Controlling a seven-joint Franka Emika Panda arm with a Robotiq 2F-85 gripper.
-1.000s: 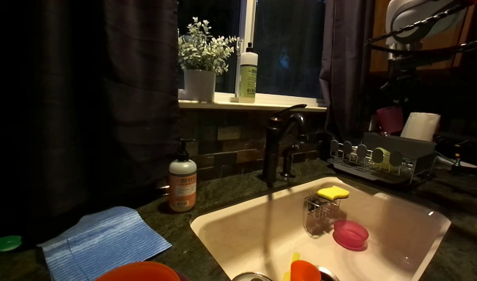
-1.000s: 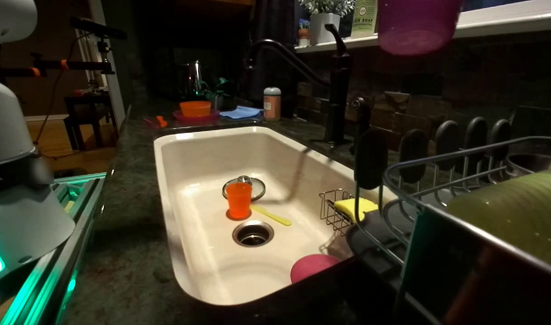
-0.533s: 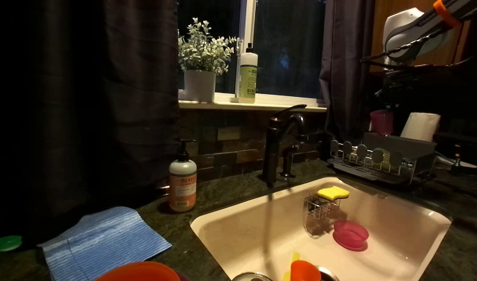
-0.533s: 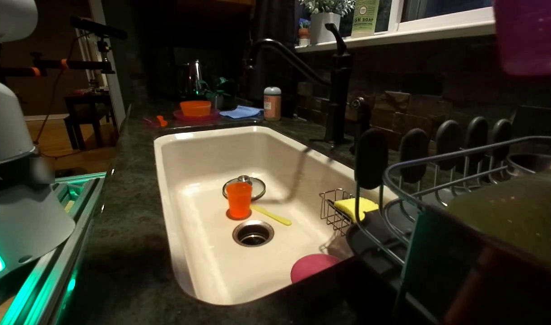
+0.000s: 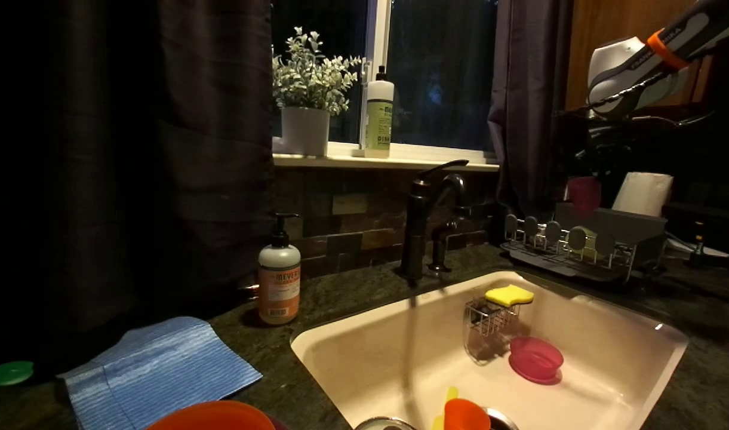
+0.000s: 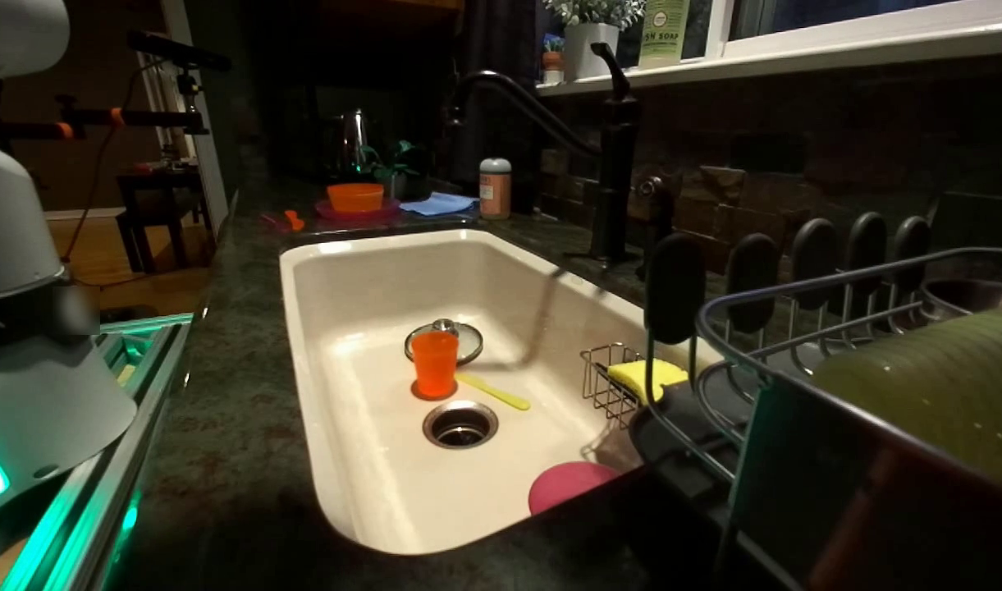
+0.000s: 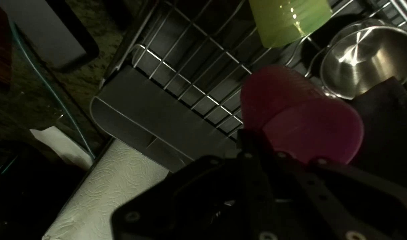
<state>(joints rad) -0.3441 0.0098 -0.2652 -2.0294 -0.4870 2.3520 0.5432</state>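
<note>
In the wrist view my gripper (image 7: pixel 254 140) is shut on the wall of a pink cup (image 7: pixel 313 128), near its rim; the cup is tilted, its mouth toward the camera. Below it lies the wire dish rack (image 5: pixel 552 230), with a grey caddy (image 7: pixel 163 113) along one side. A green cup (image 7: pixel 290 23) and a shiny metal bowl (image 7: pixel 366 63) sit in the rack, close to the pink cup. In an exterior view the pink cup (image 5: pixel 584 190) hangs just above the rack's back wall, the dark gripper over it. Whether the cup touches the rack cannot be told.
A paper towel roll (image 5: pixel 643 194) stands behind the rack. The white sink (image 6: pixel 369 468) holds an orange cup (image 6: pixel 435 365), a yellow utensil (image 6: pixel 494 391), a pink bowl (image 6: pixel 570 486) and a sponge (image 6: pixel 648 377) in a wire holder. The dark faucet (image 6: pixel 615 172) rises at the sink's back edge.
The arm has come lower and the pink cup with it, down toward the rack. In an exterior view the cup has passed to the right and out of the picture.
</note>
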